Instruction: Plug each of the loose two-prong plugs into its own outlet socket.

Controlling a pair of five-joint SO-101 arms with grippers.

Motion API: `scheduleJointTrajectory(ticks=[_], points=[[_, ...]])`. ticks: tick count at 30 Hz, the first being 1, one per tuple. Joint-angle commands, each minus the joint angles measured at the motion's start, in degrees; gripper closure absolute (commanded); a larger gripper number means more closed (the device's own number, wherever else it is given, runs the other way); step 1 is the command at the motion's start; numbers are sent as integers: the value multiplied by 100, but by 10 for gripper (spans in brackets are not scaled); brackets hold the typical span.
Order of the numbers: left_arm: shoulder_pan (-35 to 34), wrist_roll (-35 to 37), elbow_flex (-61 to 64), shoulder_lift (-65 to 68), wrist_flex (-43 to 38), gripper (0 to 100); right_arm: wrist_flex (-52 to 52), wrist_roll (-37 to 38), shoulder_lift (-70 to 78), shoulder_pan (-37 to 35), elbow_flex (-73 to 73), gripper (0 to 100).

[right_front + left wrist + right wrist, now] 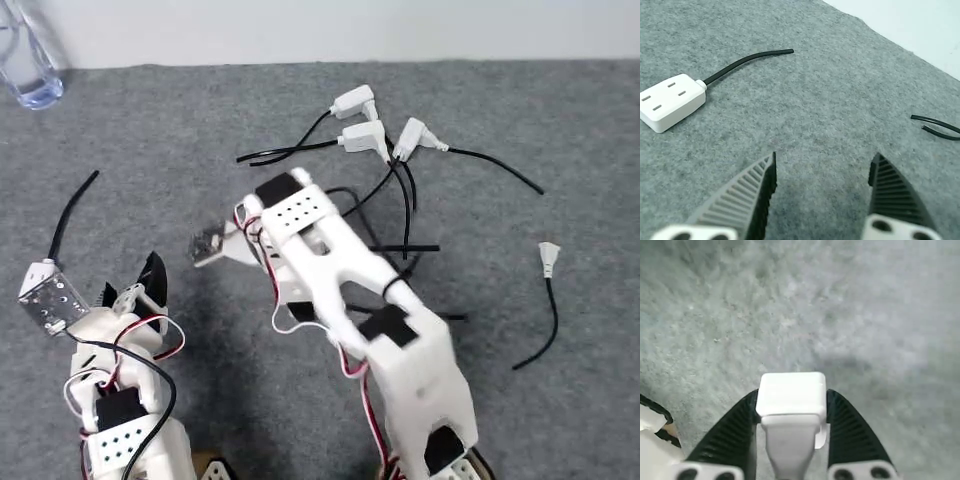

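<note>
Outlet block (pixel 45 296) sitting at left on worktop (pixel 200 150), sockets showing empty (nothing plugged in yet). Left end effector (pixel 132 288) hanging released just beside it. Right end effector (pixel 215 245) grasping white plug (pixel 791 390), left of centre. Three plugs (pixel 365 138) lying joined to outlets at far centre, lone plug (pixel 548 258) lying at right. Judging task well along: three insertions done, more left to do.

The outlet socket (pixel 671 100) is white, its cord (pixel 747 60) black; the felt mat (pixel 840 100) mottled grey; the block (pixel 791 395) and a plug (pixel 548 258) white.
</note>
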Motion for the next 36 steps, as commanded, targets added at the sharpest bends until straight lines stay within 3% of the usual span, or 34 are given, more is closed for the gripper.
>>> scheduleJointTrajectory(ticks=[1, 11, 16, 20, 23, 29, 36], points=[[35, -79, -31, -53, 35, 713, 268, -132, -1165, -4, 334, 991], [35, -79, -31, -53, 35, 713, 268, -123, -3503, -725, 1960, 991], [35, -79, -31, -53, 35, 713, 268, -123, -5024, -725, 2233, 991], [35, -79, -31, -26, 35, 713, 251, -105, -6070, -268, 2400, 991], [35, -79, -31, -18, 35, 713, -13, 70, -6686, 567, 2409, 990], [35, -79, -31, -9, 44, 714, -2053, 993, -7046, 2651, 2945, 990], [35, -79, -31, -35, 149, 715, -5552, 1231, -6264, 3653, 4308, 990]])
